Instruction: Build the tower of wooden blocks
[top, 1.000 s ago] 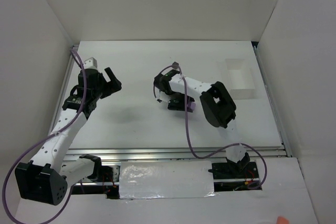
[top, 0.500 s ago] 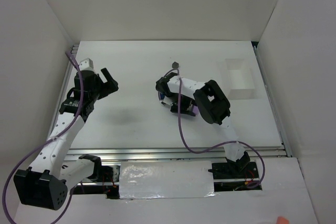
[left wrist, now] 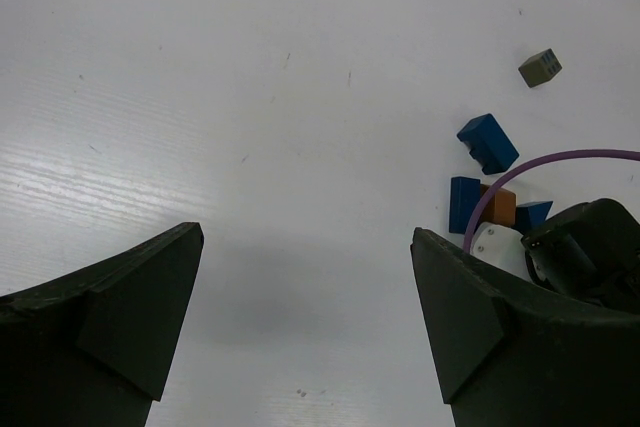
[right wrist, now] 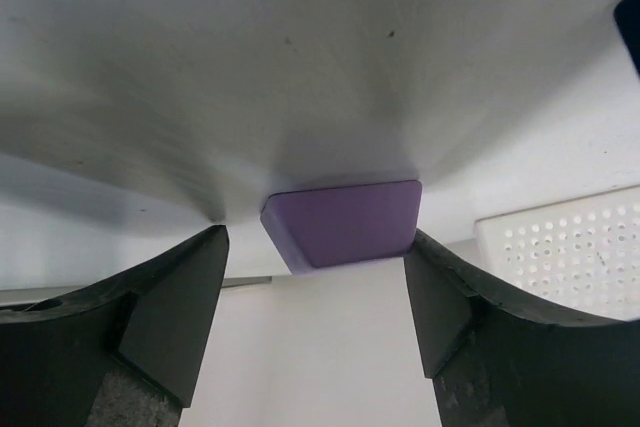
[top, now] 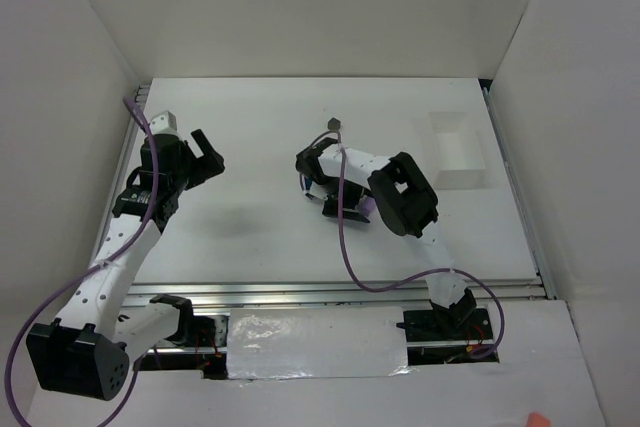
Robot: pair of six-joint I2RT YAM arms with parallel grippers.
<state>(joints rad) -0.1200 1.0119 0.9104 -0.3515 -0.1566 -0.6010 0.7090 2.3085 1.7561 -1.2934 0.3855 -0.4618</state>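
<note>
The wood blocks lie loose on the white table; no tower shows. In the left wrist view I see a grey cube (left wrist: 540, 68), two blue blocks (left wrist: 488, 143), an orange block (left wrist: 499, 208) and a blue wedge (left wrist: 531, 215). The grey cube also shows in the top view (top: 333, 126). My right gripper (top: 337, 208) is low over the cluster and open. A flat lavender block (right wrist: 345, 222) lies between its fingers (right wrist: 170, 307), close to the right one. My left gripper (left wrist: 305, 277) is open and empty, raised at the left (top: 205, 155).
A white rectangular tray (top: 455, 148) stands at the back right, and its perforated wall shows in the right wrist view (right wrist: 560, 247). White walls close in the table on three sides. A purple cable (top: 345, 237) trails over the table from the right arm.
The right arm has folded in, bringing its gripper lower around the lavender block. The left gripper has drawn slightly left. Over the last half second almost nothing moved.
</note>
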